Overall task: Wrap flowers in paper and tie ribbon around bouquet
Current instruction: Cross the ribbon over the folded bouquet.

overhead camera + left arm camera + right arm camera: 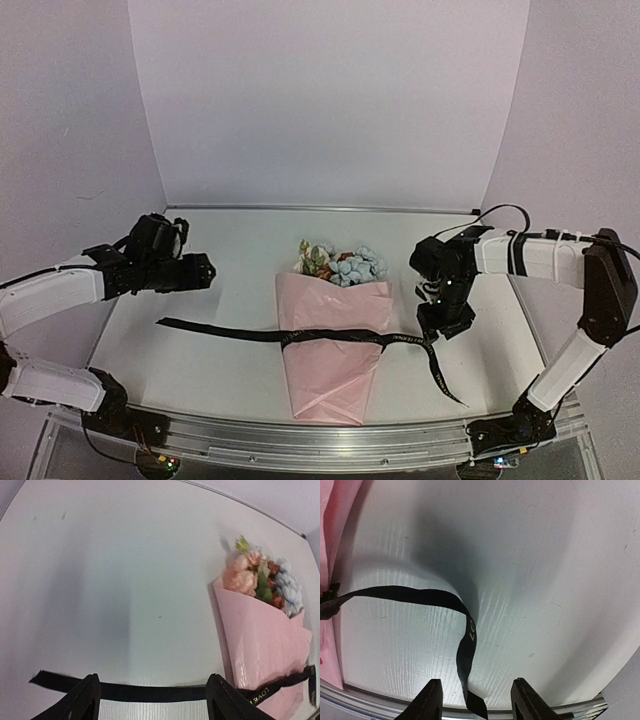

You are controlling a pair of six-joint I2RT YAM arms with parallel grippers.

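The bouquet lies on the table's middle, a pale pink paper (335,350) cone with the flowers (345,265) at its far end. The black ribbon (225,330) crosses the cone and is wound round its middle. One tail runs left and the other runs right toward the front edge. My left gripper (207,272) hovers left of the bouquet, open. In its wrist view the ribbon (150,692) lies flat on the table between the spread fingers (82,702). My right gripper (447,327) is open just right of the cone. The loose ribbon (465,650) tail curls on the table below its fingers (530,702).
An aluminium rail (320,435) runs along the table's near edge, close to the right ribbon tail's end. Pale walls enclose the back and both sides. The paper's edge (330,540) shows at the left of the right wrist view.
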